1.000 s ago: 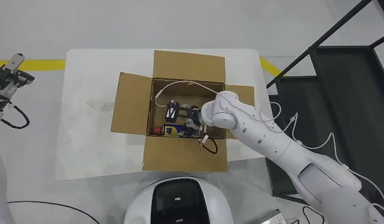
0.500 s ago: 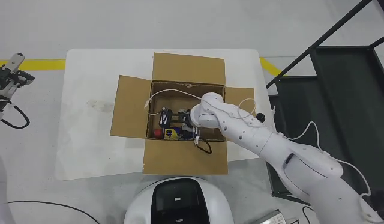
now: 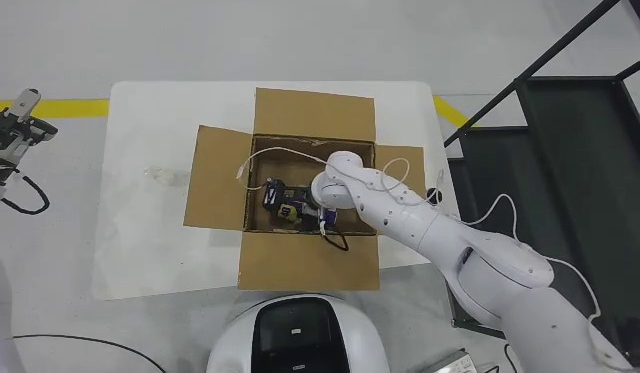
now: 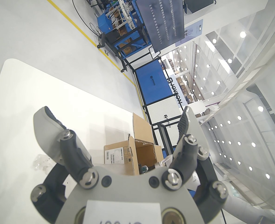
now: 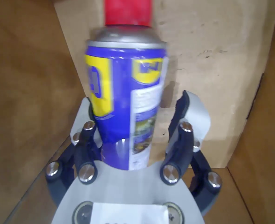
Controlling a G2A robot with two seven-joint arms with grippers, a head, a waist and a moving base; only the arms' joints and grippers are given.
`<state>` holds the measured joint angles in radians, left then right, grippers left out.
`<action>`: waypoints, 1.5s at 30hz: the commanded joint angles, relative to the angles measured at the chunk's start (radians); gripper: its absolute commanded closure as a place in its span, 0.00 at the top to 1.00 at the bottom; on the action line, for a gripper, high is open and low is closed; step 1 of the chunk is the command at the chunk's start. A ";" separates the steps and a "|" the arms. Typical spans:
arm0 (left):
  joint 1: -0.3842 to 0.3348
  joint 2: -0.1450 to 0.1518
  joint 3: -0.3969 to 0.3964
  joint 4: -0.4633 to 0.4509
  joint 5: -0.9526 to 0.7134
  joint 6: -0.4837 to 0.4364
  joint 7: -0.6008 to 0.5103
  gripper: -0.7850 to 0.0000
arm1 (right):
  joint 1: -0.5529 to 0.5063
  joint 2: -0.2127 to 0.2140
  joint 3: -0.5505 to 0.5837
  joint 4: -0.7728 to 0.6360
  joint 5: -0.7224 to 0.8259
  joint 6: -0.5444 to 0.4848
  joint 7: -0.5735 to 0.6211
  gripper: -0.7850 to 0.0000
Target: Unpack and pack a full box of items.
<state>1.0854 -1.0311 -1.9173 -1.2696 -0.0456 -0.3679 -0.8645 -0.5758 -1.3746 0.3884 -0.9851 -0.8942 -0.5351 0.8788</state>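
One spray can (image 5: 125,87) lies between parted claw fingers, inside the open cardboard box (image 3: 315,108).

In the top view the box sits at the frame's centre on the white table (image 3: 150,233) with all four flaps folded out. The right arm crosses its right-hand flap from the lower right, and a white cable (image 3: 275,155) loops over the opening. A dark stair frame (image 3: 560,123) stands at the right edge. The can is blue with yellow label patches, a red cap and a white panel of print too blurred to read. The right gripper (image 5: 137,115) straddles it: one finger touches its side, the other stands clear. The left gripper (image 4: 115,117) hangs spread wide beyond the table, at the top view's far left edge.
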 commanded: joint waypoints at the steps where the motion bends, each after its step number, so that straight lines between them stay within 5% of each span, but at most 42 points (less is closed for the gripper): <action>1: 0.000 0.000 0.000 0.000 0.000 0.000 0.000 1.00 | 0.004 -0.001 0.009 0.004 0.001 0.004 -0.006 0.00; 13: 0.000 0.000 0.000 0.000 0.000 0.000 0.000 1.00 | -0.046 0.086 0.186 -0.147 -0.040 0.057 -0.024 0.00; 24: 0.000 0.000 0.000 0.000 0.000 0.000 0.000 1.00 | -0.271 0.218 0.480 -0.452 -0.001 -0.103 -0.105 0.00; 34: 0.000 0.000 0.000 0.000 0.000 0.000 0.000 1.00 | -0.482 0.285 0.748 -0.559 0.065 -0.261 -0.415 0.00; 45: 0.015 0.002 0.023 -0.016 0.029 0.017 -0.017 1.00 | -0.734 0.335 1.001 -0.689 -0.042 -0.357 -0.669 0.00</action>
<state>1.0951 -1.0303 -1.9046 -1.2785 -0.0299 -0.3567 -0.8709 -1.2918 -1.0422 1.3704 -1.6637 -0.9308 -0.8828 0.2322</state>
